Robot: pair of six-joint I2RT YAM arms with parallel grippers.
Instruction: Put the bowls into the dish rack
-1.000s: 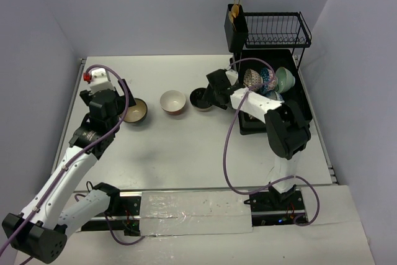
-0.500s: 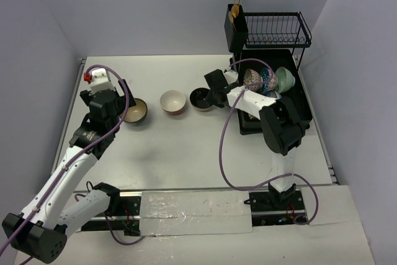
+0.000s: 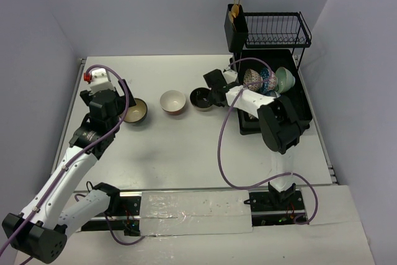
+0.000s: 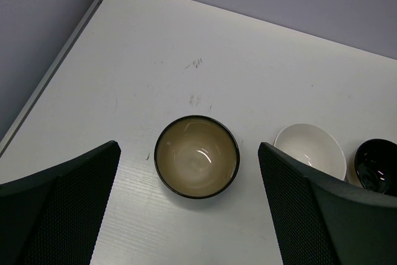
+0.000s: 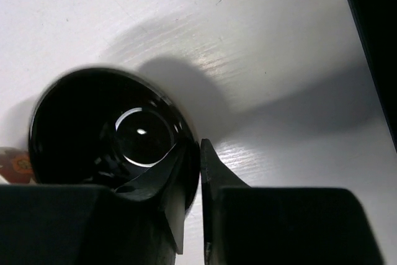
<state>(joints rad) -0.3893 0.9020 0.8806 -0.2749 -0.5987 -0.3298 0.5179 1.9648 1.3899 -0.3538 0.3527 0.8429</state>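
Faintly scuffed white matte tabletop [image 4: 248,60]; the right gripper [image 5: 200,153] pinches the rim of the glossy black bowl [image 5: 93,122], one finger inside, one outside. Spread wide, the left gripper [image 4: 187,150] frames the round tan dark-rimmed bowl [image 4: 196,156] between its jaws.

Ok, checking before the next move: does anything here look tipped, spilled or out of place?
Nothing stands out. The tan bowl, white bowl and black bowl sit upright on the table; the racked bowls lean on edge in the dish rack.
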